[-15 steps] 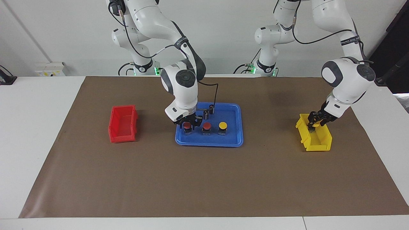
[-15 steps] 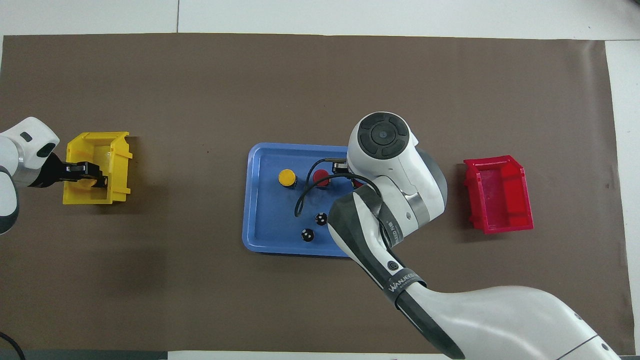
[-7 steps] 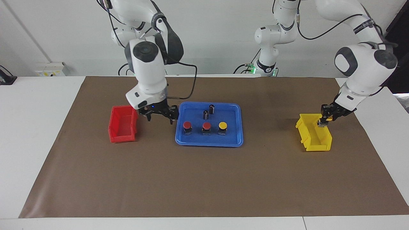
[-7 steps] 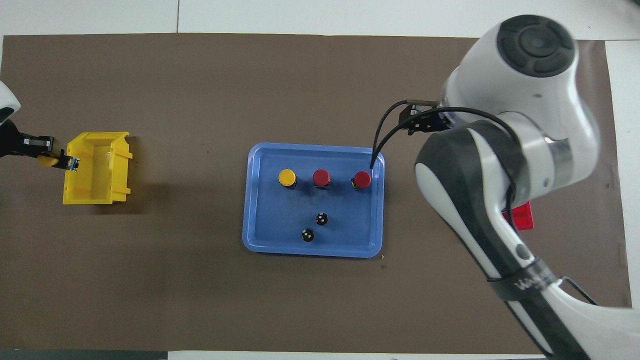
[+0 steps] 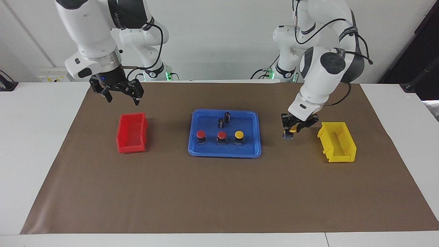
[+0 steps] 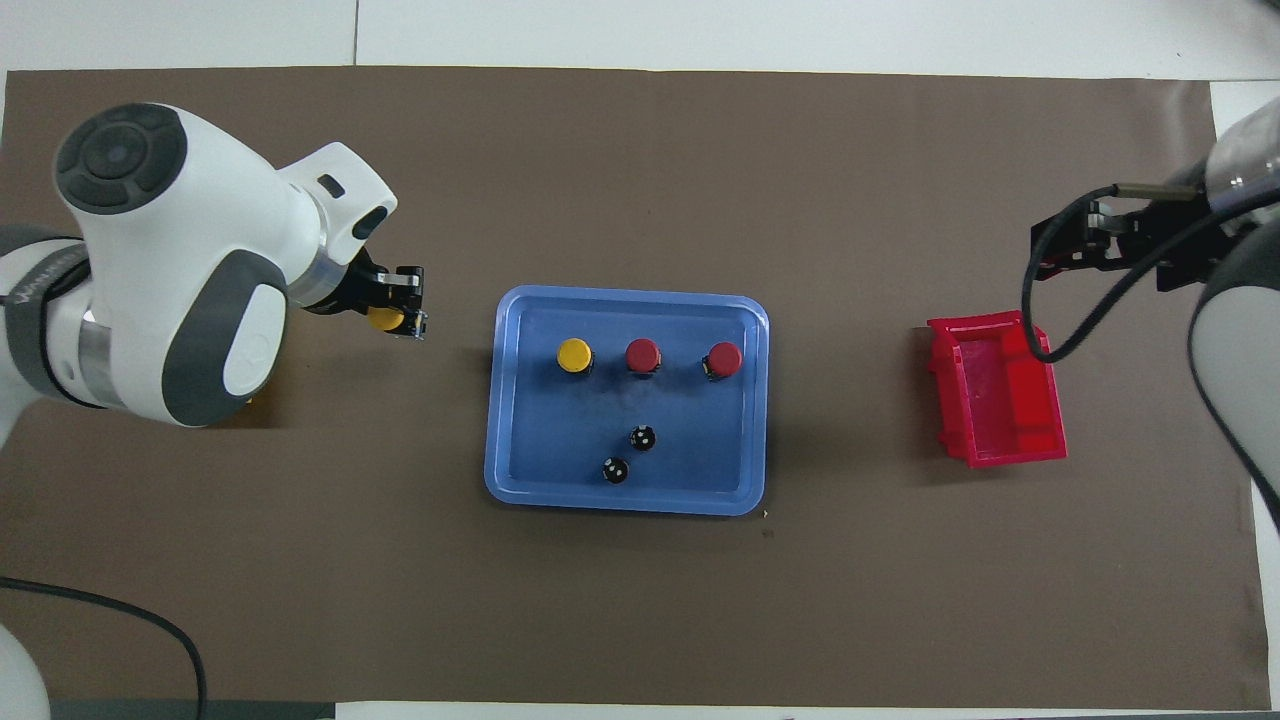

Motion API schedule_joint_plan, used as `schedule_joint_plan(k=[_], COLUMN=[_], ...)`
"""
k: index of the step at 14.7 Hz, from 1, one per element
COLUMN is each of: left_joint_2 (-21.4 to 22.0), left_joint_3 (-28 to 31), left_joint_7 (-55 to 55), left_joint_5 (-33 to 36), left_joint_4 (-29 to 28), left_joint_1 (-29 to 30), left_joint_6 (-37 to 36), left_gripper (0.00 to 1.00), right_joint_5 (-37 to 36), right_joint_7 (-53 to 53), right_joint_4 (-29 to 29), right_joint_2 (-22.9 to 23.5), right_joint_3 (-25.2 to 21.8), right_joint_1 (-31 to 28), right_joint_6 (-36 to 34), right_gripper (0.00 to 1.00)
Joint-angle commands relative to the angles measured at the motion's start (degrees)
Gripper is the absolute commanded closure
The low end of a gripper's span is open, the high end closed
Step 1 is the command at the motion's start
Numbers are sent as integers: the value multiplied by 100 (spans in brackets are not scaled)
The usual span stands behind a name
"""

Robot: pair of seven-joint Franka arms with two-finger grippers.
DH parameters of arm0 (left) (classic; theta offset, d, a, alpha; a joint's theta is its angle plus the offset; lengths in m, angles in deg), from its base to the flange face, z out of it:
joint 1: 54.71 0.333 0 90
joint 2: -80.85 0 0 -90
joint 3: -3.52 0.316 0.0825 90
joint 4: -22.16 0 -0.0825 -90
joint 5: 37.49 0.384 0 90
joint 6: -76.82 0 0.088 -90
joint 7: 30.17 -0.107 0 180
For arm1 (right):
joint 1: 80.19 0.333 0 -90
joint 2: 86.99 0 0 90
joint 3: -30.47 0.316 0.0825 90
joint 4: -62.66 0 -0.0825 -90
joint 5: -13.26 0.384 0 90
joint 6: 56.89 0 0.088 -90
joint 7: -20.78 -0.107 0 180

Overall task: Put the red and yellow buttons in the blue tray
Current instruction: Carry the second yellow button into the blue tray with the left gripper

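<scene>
Carrying the last yellow-capped push-button (image 5: 291, 130) over bare mat, the left gripper (image 5: 290, 132), fingers clamped, should lower it upright into the flat blue plastic tray (image 5: 252, 149); right gripper (image 5: 120, 93) draws away spread.

White bench (image 5: 41, 144) w/ brown mat (image 5: 219, 192) over most of it. On mat: red bin (image 5: 132, 132) twd right arm's end, blue tray (image 5: 224, 152) mid, yellow bin (image 5: 337, 142) twd left arm's end.

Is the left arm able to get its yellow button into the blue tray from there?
Probably yes. The left end effector holds a yellow button over the mat between the yellow bin and the blue tray, and nothing stands between them.
</scene>
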Motion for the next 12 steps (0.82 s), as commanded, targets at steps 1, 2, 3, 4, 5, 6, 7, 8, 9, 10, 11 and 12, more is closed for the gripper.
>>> schedule_joint_plan(k=[1, 2, 3, 4, 5, 6, 7, 8, 9, 10, 11, 12], left_joint_2=[134, 108, 46, -41, -94, -112, -121, -121, -112, -104, -104, -121], left_joint_3=[113, 113, 113, 113, 113, 113, 113, 113, 113, 96, 95, 113], left_joint_7=[259, 373, 427, 436, 436, 471, 497, 498, 489, 489, 489, 489], left_joint_5=[-324, -324, -333, -333, -342, -342, -342, -342, -350, -351, -351, -351], left_joint_4=[-427, -603, -709, -710, -710, -719, -736, -763, -815, -850, -946, -1000], left_joint_1=[-403, -527, -650, -712, -739, -809, -836, -836, -836, -836, -836, -845], left_joint_6=[626, 934, 1146, 1191, 1209, 1244, 1262, 1279, 1297, 1349, 1402, 1542], left_gripper=[99, 99, 99, 99, 99, 99, 99, 99, 99, 99, 99, 99], right_joint_5=[36, 36, 36, 36, 36, 36, 36, 36, 36, 27, 27, 36], right_joint_7=[640, 886, 1054, 1203, 1283, 1310, 1310, 1310, 1310, 1301, 1293, 1293], right_joint_4=[2, -59, -146, -252, -331, -367, -410, -411, -393, -350, -349, -358], right_joint_2=[-164, -208, -269, -322, -366, -401, -445, -446, -446, -402, -402, -411], right_joint_3=[66, 57, 57, 66, 66, 66, 57, 66, 75, 83, 84, 92], right_joint_1=[-426, -558, -689, -787, -892, -936, -946, -980, -1007, -999, -998, -998], right_joint_6=[-331, -384, -393, -393, -402, -437, -507, -516, -473, -446, -437, -446], right_gripper=[0, 0, 0, 0, 0, 0, 0, 0, 0, 0, 0, 0])
